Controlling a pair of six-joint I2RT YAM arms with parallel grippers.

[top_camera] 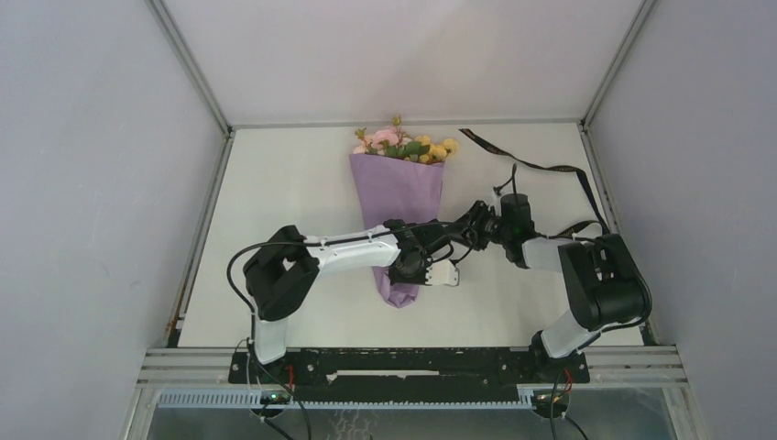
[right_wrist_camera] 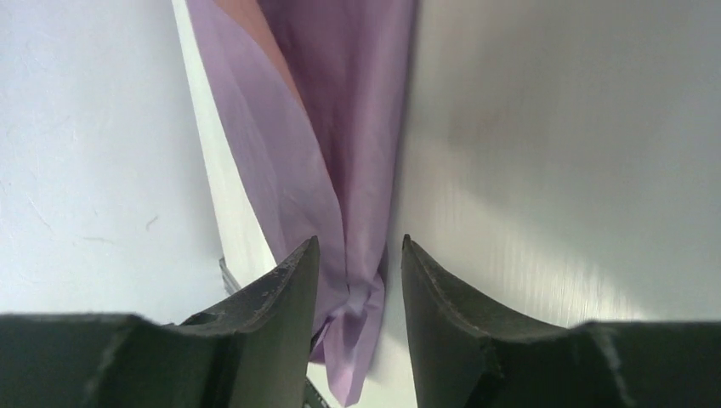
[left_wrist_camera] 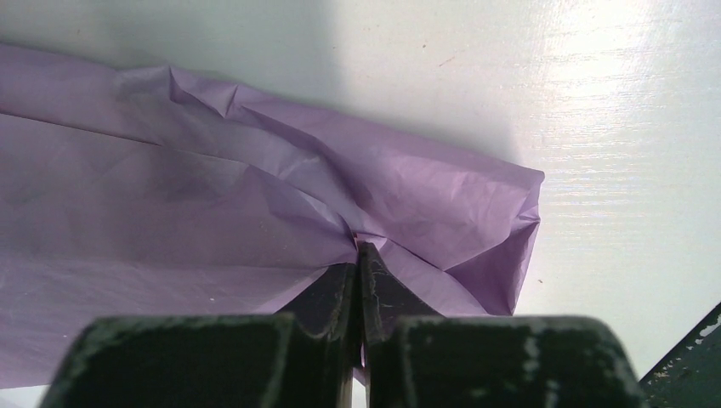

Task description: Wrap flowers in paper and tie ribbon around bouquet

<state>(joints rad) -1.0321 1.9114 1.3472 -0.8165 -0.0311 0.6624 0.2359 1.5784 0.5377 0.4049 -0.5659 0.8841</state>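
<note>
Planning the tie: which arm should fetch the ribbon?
Right. The ribbon lies on its side, and the right gripper is open, while the left gripper pinches the paper.
</note>
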